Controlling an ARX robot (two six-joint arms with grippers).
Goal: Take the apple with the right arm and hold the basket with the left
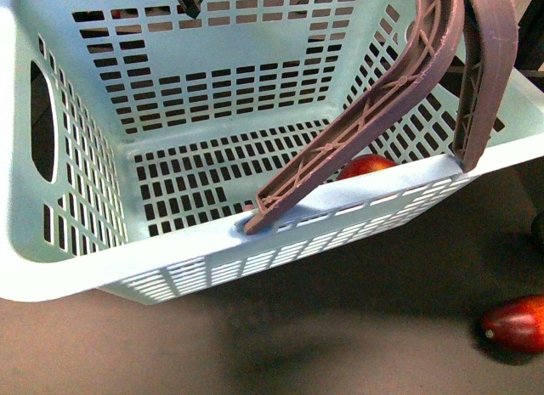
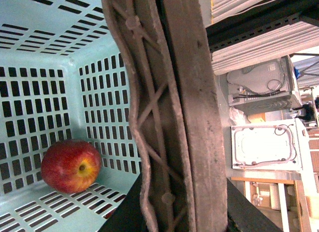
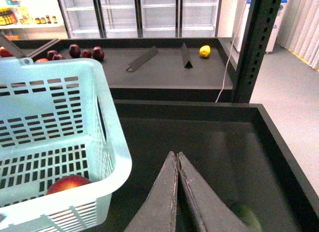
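Right wrist view: R gripper (image 3: 176, 154) pressed together; L gripper (image 2: 182, 212) pinches basket (image 3: 75, 92); apple (image 3: 67, 183) inside.

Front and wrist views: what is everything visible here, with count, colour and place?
basket: one, light turquoise, close in front of the robot
handles: two, brownish-mauve, raised together over the basket
apple: one, red with a yellow patch, in a corner of the basket floor
oval fruit: one, dark red, on the dark surface right of the basket
round fruits: several, dark red, far shelf
yellow fruit: one, far shelf
greenish object: one, blurred, near the right gripper
left gripper: dark, fingers either side of the handles
right gripper: dark grey, shut, empty, beside the basket
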